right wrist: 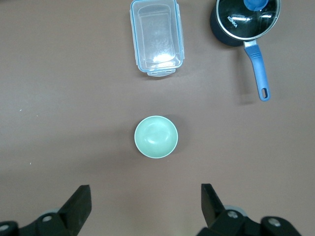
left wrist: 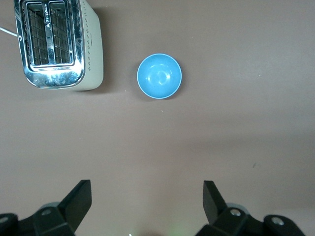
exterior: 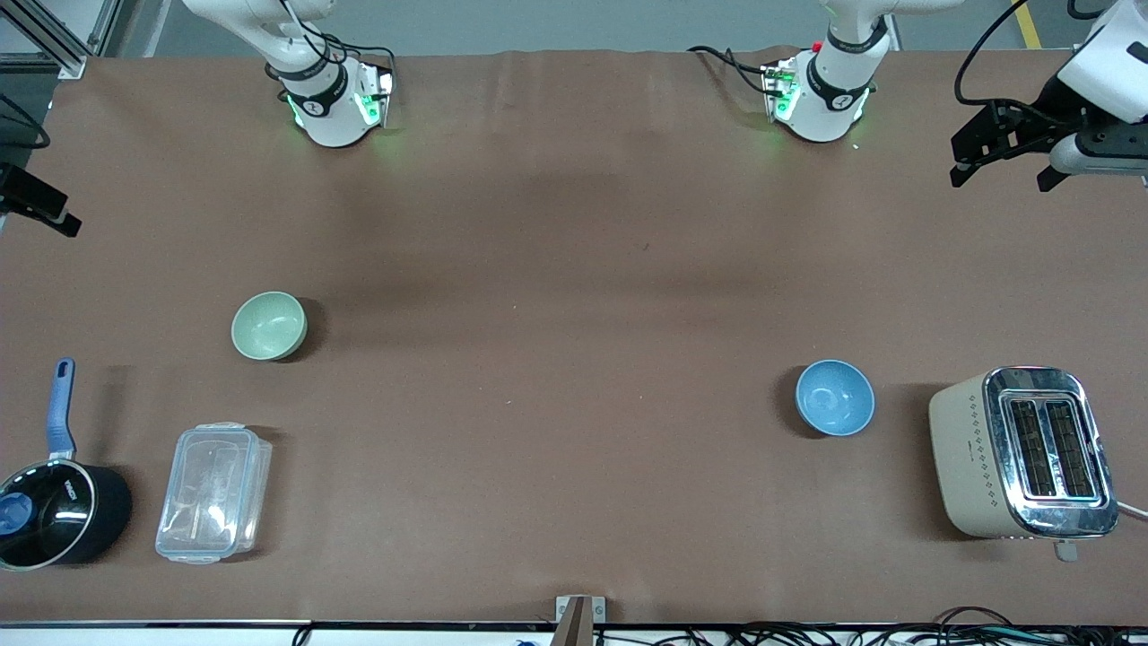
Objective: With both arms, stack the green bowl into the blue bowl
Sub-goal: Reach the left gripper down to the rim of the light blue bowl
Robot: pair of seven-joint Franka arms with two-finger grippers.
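Note:
The green bowl stands upright and empty on the brown table toward the right arm's end; it also shows in the right wrist view. The blue bowl stands upright and empty toward the left arm's end, a little nearer to the front camera; it also shows in the left wrist view. My left gripper is open and empty, high over the table's left-arm end, apart from the blue bowl. My right gripper is open and empty, high over the table's right-arm end, apart from the green bowl.
A cream and chrome toaster stands beside the blue bowl at the left arm's end. A clear lidded plastic box and a black saucepan with a blue handle lie nearer to the front camera than the green bowl.

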